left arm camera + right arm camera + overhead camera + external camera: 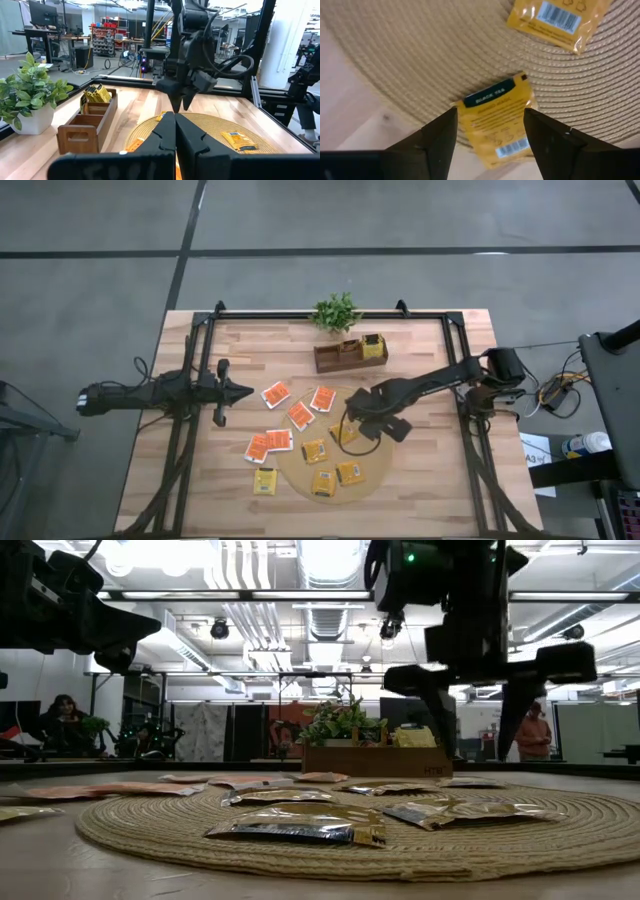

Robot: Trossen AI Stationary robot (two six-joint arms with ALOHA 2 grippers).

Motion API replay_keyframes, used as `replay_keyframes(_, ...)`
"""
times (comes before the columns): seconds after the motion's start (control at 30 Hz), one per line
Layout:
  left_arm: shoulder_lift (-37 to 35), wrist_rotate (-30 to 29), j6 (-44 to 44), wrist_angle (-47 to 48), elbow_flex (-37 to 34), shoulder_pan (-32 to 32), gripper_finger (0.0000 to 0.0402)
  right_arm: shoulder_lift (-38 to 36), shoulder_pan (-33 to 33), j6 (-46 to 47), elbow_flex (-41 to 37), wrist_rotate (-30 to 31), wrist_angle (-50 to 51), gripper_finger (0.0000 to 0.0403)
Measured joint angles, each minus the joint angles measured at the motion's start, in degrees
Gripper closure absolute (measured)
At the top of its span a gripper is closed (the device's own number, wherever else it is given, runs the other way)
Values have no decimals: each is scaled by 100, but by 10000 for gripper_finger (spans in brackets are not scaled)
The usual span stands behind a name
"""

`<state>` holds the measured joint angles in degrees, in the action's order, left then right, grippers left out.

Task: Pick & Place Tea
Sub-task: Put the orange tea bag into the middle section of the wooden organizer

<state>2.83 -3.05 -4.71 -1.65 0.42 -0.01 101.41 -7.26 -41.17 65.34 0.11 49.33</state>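
Tea, flat glossy yellow and orange packets, lies scattered on the round woven mat and wooden tabletop. The right gripper hangs, fingers apart, over one yellow packet; only its wrist view shows the label. The left gripper hovers closed, well apart.

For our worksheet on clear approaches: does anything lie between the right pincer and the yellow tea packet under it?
Nothing visible does. The right pincer hangs open directly over the yellow tea packet, which lies bare at the mat's edge.

Open right pincer straddles yellow tea packet.
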Motion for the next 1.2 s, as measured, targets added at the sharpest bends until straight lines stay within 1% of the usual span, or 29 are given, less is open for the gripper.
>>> replay_keyframes(0.13, 0, 0, 0, 0, -2, 0, 402, 145, 2, -95, 0, 47, -179, 177)
replay_keyframes(0.27, 0, 0, 0, 0, -2, 0, 402, 246, 4, -131, 0, 291, -329, 176)
replay_keyframes(0.4, 0, 0, 0, 0, -2, 0, 402, 245, 2, -120, -2, 296, -323, 175)
replay_keyframes(0.53, 0, 0, 0, 0, 0, -2, 402, 174, -2, 243, 55, 299, -208, 175)
replay_keyframes(0.63, 0, 0, 0, 0, -2, -2, 402, 66, -52, 1060, 158, 353, -81, 175)
replay_keyframes(0.7, 0, 0, 0, 0, 0, -2, 402, 25, -101, 1952, 231, 425, 45, 174)
replay_keyframes(0.83, 0, 0, 0, 0, -2, -7, 402, -9, -150, 4016, 378, 437, 345, 174)
replay_keyframes(0.9, 0, 0, 0, 0, -2, -7, 402, -9, -236, 4657, 382, 421, 388, 175)
replay_keyframes(1.0, 0, 0, 0, 0, -2, -7, 402, -9, -430, 5097, 380, 402, 386, 175)
replay_keyframes(1.2, 0, 0, -1, 0, -2, -6, 402, -16, -670, 5458, 352, 449, 391, 174)
